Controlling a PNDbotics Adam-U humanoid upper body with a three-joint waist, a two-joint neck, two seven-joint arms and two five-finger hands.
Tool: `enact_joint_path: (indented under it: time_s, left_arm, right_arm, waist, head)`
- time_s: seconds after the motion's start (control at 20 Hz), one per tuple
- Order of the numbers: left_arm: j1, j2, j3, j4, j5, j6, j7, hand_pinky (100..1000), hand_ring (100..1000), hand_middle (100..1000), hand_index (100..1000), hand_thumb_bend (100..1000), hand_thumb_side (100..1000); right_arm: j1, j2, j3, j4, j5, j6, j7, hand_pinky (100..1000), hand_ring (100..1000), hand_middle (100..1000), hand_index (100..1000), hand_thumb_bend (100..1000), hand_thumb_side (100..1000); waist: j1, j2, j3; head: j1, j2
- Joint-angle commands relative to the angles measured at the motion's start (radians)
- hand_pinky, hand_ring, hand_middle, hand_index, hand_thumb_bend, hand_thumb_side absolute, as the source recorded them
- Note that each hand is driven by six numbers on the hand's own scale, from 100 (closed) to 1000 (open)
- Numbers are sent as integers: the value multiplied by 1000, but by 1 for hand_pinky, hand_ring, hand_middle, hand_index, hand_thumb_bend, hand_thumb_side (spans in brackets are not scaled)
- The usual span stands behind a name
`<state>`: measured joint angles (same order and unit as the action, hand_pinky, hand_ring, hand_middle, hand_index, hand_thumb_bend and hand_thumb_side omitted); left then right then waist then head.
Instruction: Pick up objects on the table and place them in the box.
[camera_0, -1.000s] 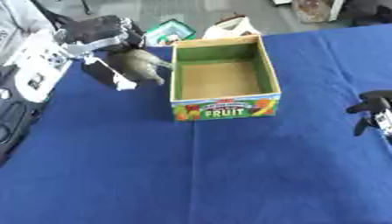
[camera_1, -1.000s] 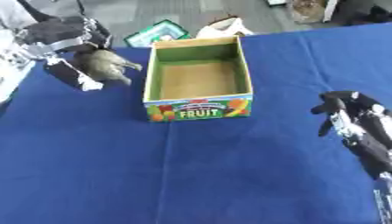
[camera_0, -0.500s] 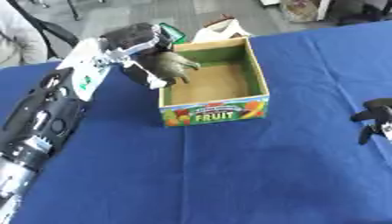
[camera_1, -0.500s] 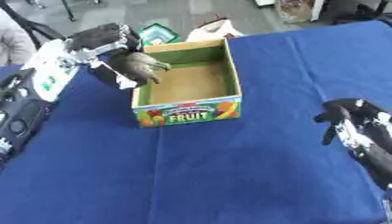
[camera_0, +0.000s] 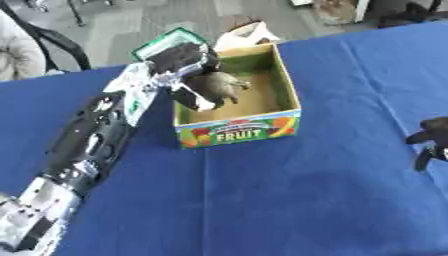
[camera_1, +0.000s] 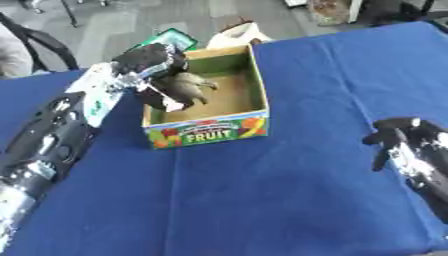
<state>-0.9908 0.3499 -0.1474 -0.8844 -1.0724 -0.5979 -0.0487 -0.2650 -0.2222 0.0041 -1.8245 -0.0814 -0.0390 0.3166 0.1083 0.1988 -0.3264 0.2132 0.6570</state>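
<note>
A brownish-grey toy (camera_0: 220, 86) is held above the box (camera_0: 238, 131), gripped by curled fingers of the left hand (camera_0: 182, 61). It is judged light and rigid, best taken round its body. The right hand (camera_1: 395, 136) is idle, fingers relaxed.

Left hand (camera_0: 184, 62): curled round a grey-brown animal figure (camera_0: 220, 85), held over the open fruit box (camera_0: 238, 131). Box on blue surface (camera_0: 289, 195). Right hand (camera_0: 430, 140): at right edge, fingers pointing left.

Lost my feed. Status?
Left hand shut on grey-brown toy, over the box. Right hand idle at right edge. Nothing in the way.
</note>
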Motion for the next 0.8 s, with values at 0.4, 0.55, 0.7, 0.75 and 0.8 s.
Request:
enact_joint_path:
  time_s: [0.4,0.55,0.7,0.75,0.8]
  left_arm:
    - [-21,-2,29,36,-233,34,53,618,563,535,667,608,400]
    - [-20,-4,27,40,-250,21,21,671,649,629,765,745,452]
    - [-21,1,31,36,-239,5,-22,707,708,703,806,821,529]
    - [-21,3,33,30,-232,3,-31,718,725,727,816,836,580]
    - [-22,6,35,24,-224,2,-37,727,736,742,820,848,604]
  right_arm:
    - [-21,0,2,-12,-14,-4,5,359,633,514,689,100,445]
    - [-20,1,2,-12,-14,-4,5,359,633,514,689,100,445]
    - [-17,1,0,-11,-13,-4,4,360,633,514,689,100,445]
    - [-17,1,0,-11,-13,-4,4,360,633,514,689,100,445]
    - [-16,1,0,-11,-13,-4,4,360,633,514,689,100,445]
  waist:
    - [-13,-8,-22]
    - [-14,-9,-22]
    - [-16,-12,-23]
    - [-16,-13,-22]
    - [-16,-14,-21]
  head:
    - [6,-12]
    - [6,-12]
    - [3,-11]
    - [2,-11]
    - [1,-11]
